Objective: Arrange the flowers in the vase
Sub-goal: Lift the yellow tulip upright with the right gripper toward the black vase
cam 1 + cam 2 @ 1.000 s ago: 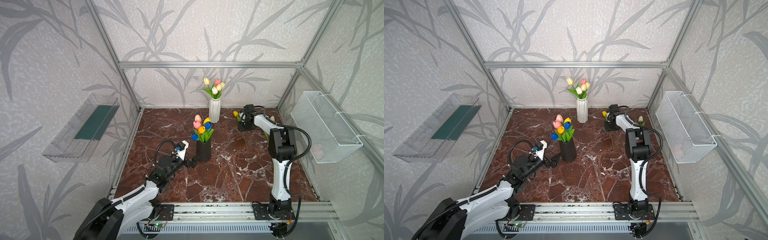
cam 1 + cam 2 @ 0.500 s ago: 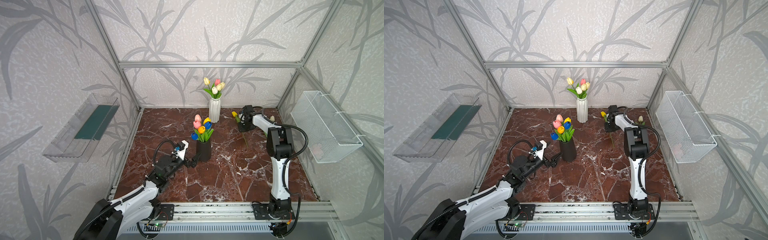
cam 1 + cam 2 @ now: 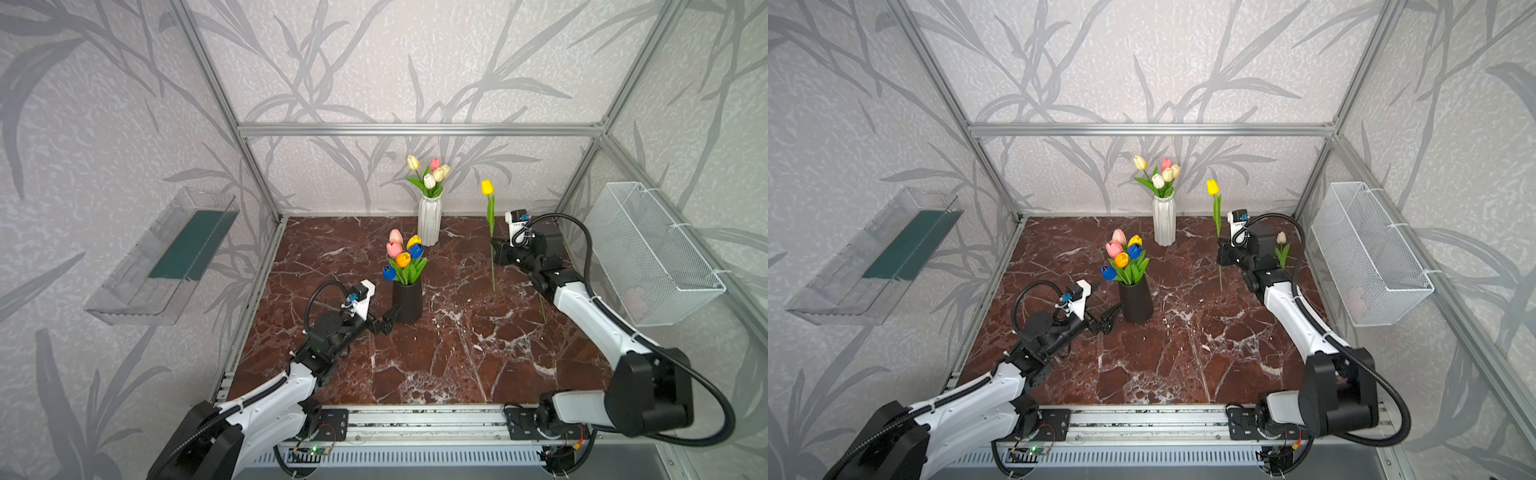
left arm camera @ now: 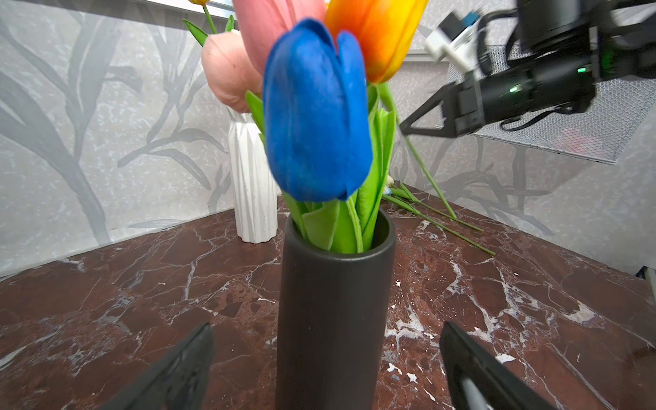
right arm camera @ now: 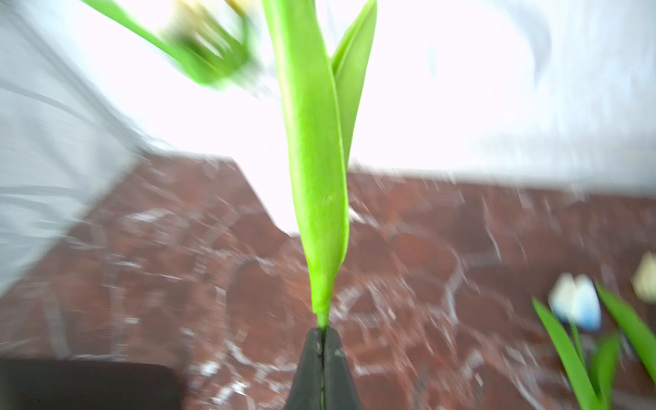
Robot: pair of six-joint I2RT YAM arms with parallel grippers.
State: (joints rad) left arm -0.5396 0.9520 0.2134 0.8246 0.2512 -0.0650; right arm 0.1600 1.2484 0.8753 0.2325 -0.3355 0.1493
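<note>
Toward the front left of the bench (image 3: 436,365), the left gripper (image 3: 386,320) has not stirred over the last second. Its jaws stand wide apart, one on either side of the body of the black vase (image 3: 408,300). It holds nothing and, as far as the left wrist view shows, does not touch the vase. That vase, near the middle of the bench, already carries a bunch of pink, orange, yellow and blue flowers (image 3: 405,255).

Farther back, toward the right edge, is where the change lies. A second ago the right gripper (image 3: 494,248) was low at the bench beside the yellow flower (image 3: 491,214), its jaws partly open. Now it is clamped tight on the thin stem just below the leaf. The flower stands upright in the air, head up, its stem hanging down toward the bench. The right wrist view is smeared, which fits an arm on the move.

The pick looks done, and carrying the flower to a vase is the step in hand. Which vase cannot be told, though the white vase (image 3: 429,220) at the back edge, holding cream, white and pink flowers, is the nearer. Behind the right arm, near the back right corner, at least one white flower (image 3: 1281,239) waits on the bench, so work remains.
</note>
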